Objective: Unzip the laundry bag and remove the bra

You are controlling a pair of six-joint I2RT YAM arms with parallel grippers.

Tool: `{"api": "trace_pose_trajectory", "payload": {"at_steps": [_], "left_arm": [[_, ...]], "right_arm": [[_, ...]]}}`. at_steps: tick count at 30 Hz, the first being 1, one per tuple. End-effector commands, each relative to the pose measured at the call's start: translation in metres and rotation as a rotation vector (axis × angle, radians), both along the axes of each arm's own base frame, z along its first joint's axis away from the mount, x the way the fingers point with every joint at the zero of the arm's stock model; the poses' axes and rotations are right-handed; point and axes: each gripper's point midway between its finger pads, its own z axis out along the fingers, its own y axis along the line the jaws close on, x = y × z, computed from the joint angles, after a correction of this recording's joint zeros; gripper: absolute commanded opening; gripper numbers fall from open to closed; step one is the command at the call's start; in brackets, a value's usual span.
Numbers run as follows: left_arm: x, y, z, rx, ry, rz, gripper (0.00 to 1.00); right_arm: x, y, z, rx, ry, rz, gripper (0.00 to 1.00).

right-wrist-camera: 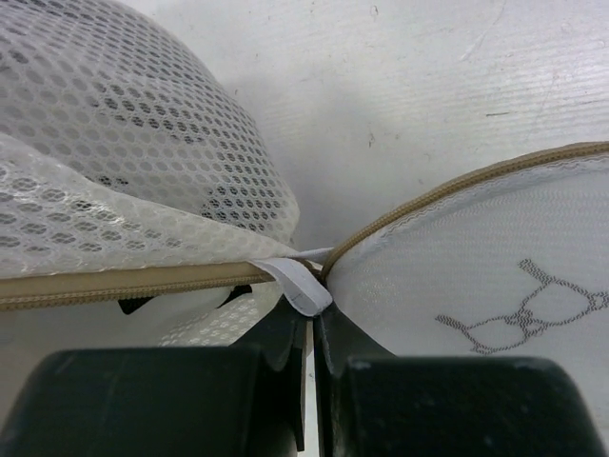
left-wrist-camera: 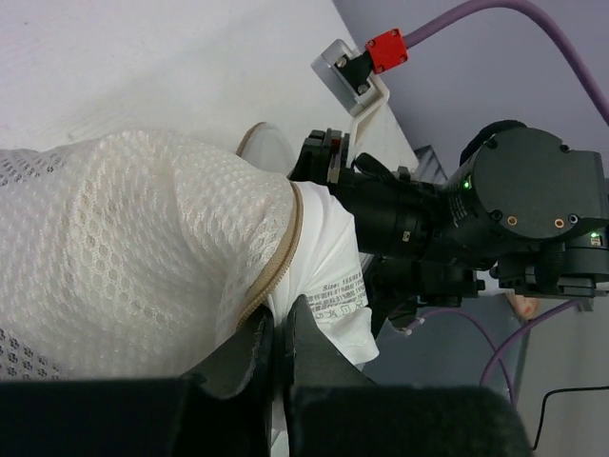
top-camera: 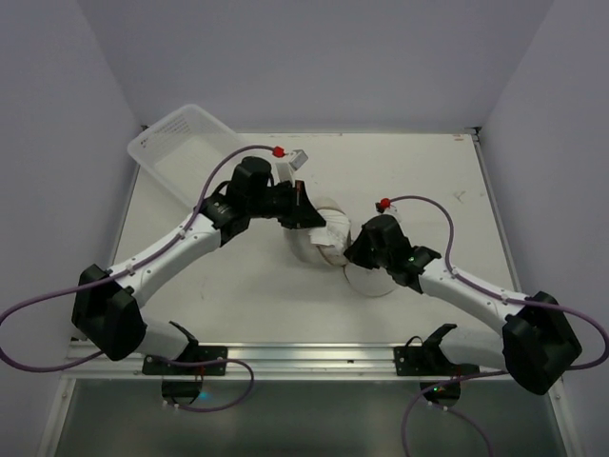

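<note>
Right claw (right-wrist-camera: 309,319) pinches shut on the laundry bag (right-wrist-camera: 143,124) tab (right-wrist-camera: 300,286), clear only from its wrist; left claw (left-wrist-camera: 279,328) clamps labelled cloth (left-wrist-camera: 333,276).

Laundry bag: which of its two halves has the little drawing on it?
The flat lid, opened out, carries the drawing; the domed mesh half is plain.

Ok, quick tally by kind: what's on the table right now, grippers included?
Laundry bag: 1
White plastic basket: 1
Grippers: 2, the left gripper and the right gripper
Bra: 1
Total: 5
</note>
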Motion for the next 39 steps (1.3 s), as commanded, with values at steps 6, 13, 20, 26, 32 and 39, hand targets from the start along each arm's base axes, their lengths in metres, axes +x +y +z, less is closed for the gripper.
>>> {"api": "trace_pose_trajectory", "payload": {"at_steps": [6, 13, 20, 26, 32, 39], "left_arm": [[-0.014, -0.027, -0.032, -0.038, 0.062, -0.054, 0.00], [-0.028, -0.057, -0.008, -0.116, 0.011, -0.125, 0.00], [-0.031, -0.043, 0.056, -0.373, -0.060, -0.164, 0.00], [-0.008, -0.011, 0.055, -0.336, -0.108, -0.079, 0.00], [-0.012, -0.012, 0.008, -0.293, 0.052, -0.066, 0.00], [-0.002, -0.022, -0.048, -0.144, 0.097, 0.027, 0.02]], "right_arm": [[-0.001, 0.006, 0.042, 0.015, -0.030, 0.048, 0.00], [-0.001, 0.015, 0.022, 0.015, 0.028, 0.063, 0.00], [-0.014, 0.004, -0.026, -0.065, 0.138, 0.054, 0.00], [-0.020, -0.010, -0.040, -0.129, 0.185, 0.051, 0.00], [-0.011, 0.003, -0.007, -0.079, 0.107, 0.098, 0.00], [-0.004, 0.014, 0.019, -0.017, 0.054, 0.119, 0.44]]}}
